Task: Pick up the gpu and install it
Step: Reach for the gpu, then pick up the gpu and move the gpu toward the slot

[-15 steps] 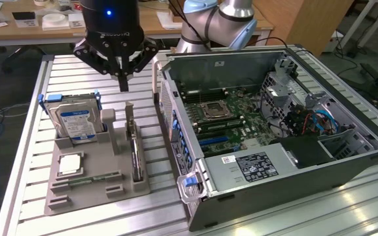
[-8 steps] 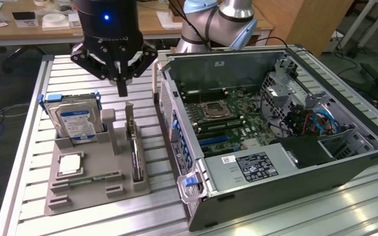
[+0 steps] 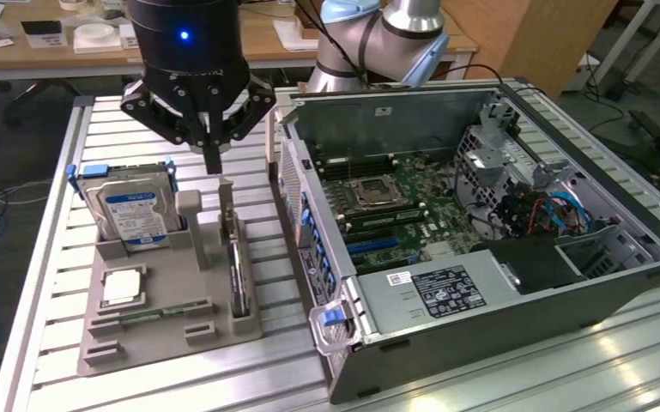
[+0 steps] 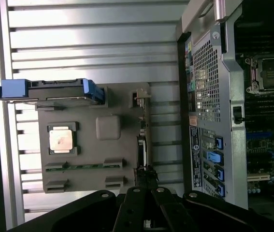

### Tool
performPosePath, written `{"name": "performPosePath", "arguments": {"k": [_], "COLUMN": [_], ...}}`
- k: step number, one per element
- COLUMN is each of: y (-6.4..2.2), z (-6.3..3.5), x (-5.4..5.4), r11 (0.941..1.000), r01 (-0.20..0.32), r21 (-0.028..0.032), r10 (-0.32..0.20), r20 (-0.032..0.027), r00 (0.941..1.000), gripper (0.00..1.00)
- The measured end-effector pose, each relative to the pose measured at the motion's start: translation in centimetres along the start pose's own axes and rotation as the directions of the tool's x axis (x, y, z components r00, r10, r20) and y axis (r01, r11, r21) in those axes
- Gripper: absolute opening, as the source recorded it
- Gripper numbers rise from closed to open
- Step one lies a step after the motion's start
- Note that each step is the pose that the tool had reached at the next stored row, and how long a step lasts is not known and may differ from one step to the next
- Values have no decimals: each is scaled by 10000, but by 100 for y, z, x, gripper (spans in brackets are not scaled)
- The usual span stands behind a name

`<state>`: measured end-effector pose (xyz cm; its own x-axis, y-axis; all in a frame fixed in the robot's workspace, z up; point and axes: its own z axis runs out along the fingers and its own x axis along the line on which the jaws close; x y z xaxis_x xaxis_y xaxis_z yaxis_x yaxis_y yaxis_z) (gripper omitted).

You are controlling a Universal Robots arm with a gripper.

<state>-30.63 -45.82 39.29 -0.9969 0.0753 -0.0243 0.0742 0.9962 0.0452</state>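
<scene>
The gpu (image 3: pixel 236 257) stands on edge in a slot of the grey holder (image 3: pixel 135 343), its silver bracket end at the far side. In the wrist view the gpu (image 4: pixel 142 140) shows edge-on as a thin dark strip. My gripper (image 3: pixel 213 161) hangs above the gpu, fingers shut together with nothing between them. Its black fingers (image 4: pixel 132 208) converge over the card in the wrist view. The open computer case (image 3: pixel 604 283) lies at the exterior view's right, its motherboard (image 3: pixel 393 210) exposed with blue card slots (image 3: pixel 373 249).
The grey holder (image 4: pixel 86 193) also carries a hard drive (image 3: pixel 135 210) in a blue caddy, a processor chip (image 3: pixel 121 287) and a memory stick (image 3: pixel 152 316). The case's rear wall (image 4: pixel 209 111) stands close beside the holder. Slatted metal table (image 3: pixel 192 390) all around.
</scene>
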Motion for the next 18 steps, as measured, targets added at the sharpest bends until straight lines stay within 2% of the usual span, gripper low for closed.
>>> {"name": "performPosePath", "arguments": {"k": [4,18], "y": [-32,-32], "z": [-2,-2], "x": [-1,-2], "r11": [10000,10000], "r01": [0,0], "r21": [5,6], "r10": [0,0], "r20": [0,0], "r00": [10000,10000], "gripper": [11,11]}}
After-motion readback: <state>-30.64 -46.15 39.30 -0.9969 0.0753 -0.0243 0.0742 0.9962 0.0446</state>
